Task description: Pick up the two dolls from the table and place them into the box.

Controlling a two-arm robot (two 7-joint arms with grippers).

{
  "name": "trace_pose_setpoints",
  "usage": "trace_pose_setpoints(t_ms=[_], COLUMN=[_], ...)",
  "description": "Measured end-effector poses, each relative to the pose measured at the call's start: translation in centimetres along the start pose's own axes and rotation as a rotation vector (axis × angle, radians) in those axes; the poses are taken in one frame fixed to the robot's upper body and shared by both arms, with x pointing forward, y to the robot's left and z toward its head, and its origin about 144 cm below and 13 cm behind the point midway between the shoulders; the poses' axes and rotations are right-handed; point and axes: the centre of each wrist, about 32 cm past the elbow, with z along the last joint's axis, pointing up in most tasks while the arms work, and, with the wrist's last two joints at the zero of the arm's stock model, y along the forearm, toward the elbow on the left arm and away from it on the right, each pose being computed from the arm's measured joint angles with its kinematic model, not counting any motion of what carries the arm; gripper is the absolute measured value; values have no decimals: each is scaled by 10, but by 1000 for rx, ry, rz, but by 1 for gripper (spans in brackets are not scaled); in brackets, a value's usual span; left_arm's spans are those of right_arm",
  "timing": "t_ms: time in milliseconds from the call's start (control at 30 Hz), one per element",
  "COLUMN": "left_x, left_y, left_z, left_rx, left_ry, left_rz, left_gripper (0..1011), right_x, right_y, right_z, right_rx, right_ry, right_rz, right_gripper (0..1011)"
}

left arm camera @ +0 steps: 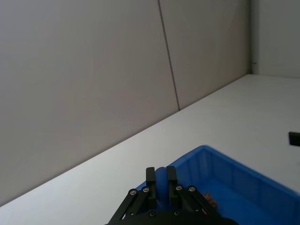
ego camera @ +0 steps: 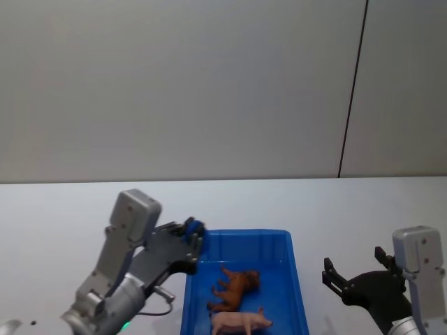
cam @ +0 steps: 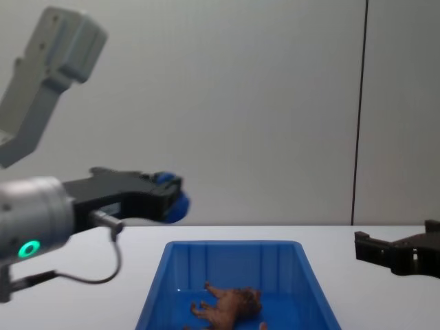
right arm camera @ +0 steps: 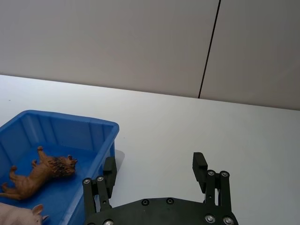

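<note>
The blue doll (ego camera: 195, 227) sat pinched between the nearly closed fingers of the left gripper (cam: 167, 196), which hung above the box's (ego camera: 297, 279) left rim, probably so the toy would fall inside once let go. Below and beyond that gripper, the brown doll (ego camera: 236, 288) lay on its side on the box floor, with a pink pig (ego camera: 241, 322) just beside it. The right gripper (ego camera: 354, 276) was off to the box's other side, fingers spread wide and holding nothing.

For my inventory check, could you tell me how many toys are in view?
3: a brown lion and pink pig lie in the blue bin; a blue toy is held in the left gripper.
</note>
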Motion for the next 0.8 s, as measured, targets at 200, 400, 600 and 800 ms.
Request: trace_pose_setpoints(t_ms=[200,400,600,800], left_x=[-11,-19,-25,-28], left_y=[-15,-25,-33,-37], left_z=[8,13,16,18], left_rx=[-32,-49,-62,-69], left_ry=[3,6,8,9], left_rz=[-52,-81,-104,-115], left_gripper=[130,130,130,130], right_x=[0,0,0,0], right_y=[0,0,0,0], right_z=[0,0,0,0], right_rx=[0,0,0,0], right_ry=[0,0,0,0], right_rz=[0,0,0,0], right_gripper=[1001,1001,1001,1001])
